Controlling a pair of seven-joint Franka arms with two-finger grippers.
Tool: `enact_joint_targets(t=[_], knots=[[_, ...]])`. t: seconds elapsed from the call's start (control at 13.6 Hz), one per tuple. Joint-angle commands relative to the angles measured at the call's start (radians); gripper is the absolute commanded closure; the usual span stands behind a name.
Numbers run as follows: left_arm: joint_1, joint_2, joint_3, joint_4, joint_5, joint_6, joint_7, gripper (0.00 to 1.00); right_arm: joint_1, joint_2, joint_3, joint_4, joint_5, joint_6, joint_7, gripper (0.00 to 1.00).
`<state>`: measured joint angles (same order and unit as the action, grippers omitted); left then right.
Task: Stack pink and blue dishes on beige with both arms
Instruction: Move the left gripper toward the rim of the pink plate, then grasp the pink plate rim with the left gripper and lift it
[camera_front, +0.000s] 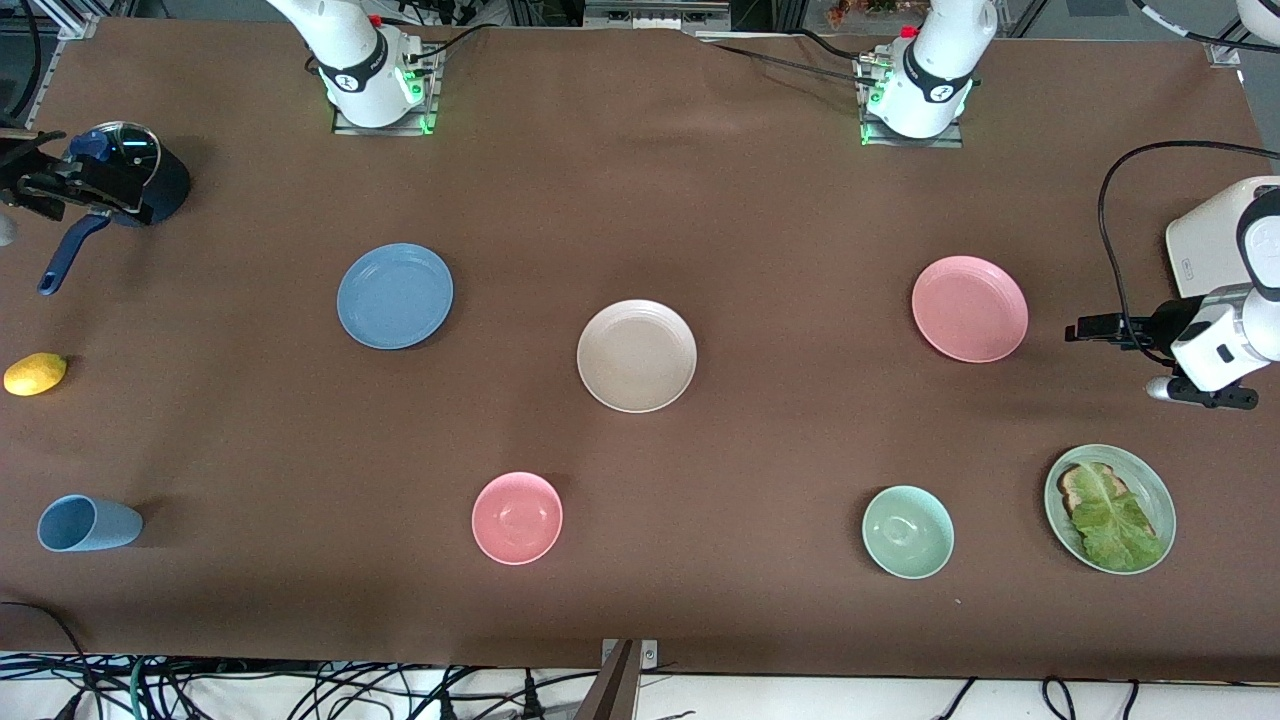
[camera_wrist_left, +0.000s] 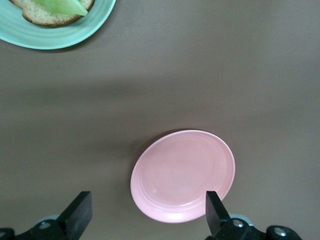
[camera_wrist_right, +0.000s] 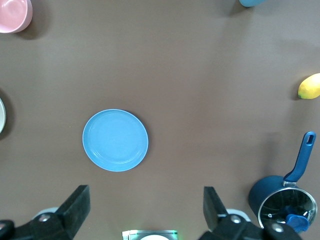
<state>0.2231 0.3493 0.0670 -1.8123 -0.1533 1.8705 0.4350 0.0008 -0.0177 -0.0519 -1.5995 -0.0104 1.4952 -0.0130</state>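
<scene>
I count three empty flat plates of equal size with faintly ringed rims, none stacked. The beige plate (camera_front: 637, 355) sits mid-table, slightly nearer the front camera than the others. The blue plate (camera_front: 395, 296) lies toward the right arm's end, the pink plate (camera_front: 969, 308) toward the left arm's end. Bowls: one pink bowl (camera_front: 517, 517), one green bowl (camera_front: 908, 531), both nearer than the plates. The left gripper (camera_wrist_left: 147, 214) hangs over bare table beside the pink plate, fingers apart, empty. The right gripper (camera_wrist_right: 145, 210) hangs over the table's edge beside a blue pot (camera_front: 135, 175), fingers apart, empty.
</scene>
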Motion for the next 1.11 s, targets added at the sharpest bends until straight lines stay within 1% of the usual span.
enact_joint_targets(t=[0.0,0.07,0.22,0.29,0.52,0.59,0.81,1.03], knots=[[-0.021,-0.027,0.019,-0.146,-0.060,0.161,0.092,0.00,-0.004,-0.016,0.000,-0.013,0.004,-0.006,-0.007,0.00],[-0.016,-0.026,0.020,-0.192,-0.093,0.218,0.128,0.00,-0.002,-0.016,0.001,-0.013,0.004,-0.006,-0.005,0.00],[-0.010,-0.027,0.027,-0.267,-0.124,0.309,0.191,0.00,-0.004,-0.016,0.000,-0.013,0.004,-0.006,-0.007,0.00],[-0.007,-0.029,0.040,-0.304,-0.144,0.350,0.232,0.00,-0.004,-0.016,0.000,-0.013,0.004,-0.006,-0.007,0.00],[0.002,-0.032,0.062,-0.367,-0.222,0.421,0.388,0.00,-0.004,-0.016,0.000,-0.013,0.004,-0.006,-0.007,0.00],[0.002,-0.039,0.062,-0.396,-0.232,0.452,0.407,0.00,-0.002,-0.016,0.000,-0.013,0.004,-0.006,-0.007,0.00],[0.002,-0.119,0.065,-0.514,-0.232,0.539,0.412,0.00,-0.004,-0.016,0.000,-0.013,0.004,-0.006,-0.005,0.00],[0.004,-0.168,0.065,-0.613,-0.233,0.616,0.413,0.00,-0.004,-0.016,0.000,-0.013,0.004,-0.006,-0.007,0.00]])
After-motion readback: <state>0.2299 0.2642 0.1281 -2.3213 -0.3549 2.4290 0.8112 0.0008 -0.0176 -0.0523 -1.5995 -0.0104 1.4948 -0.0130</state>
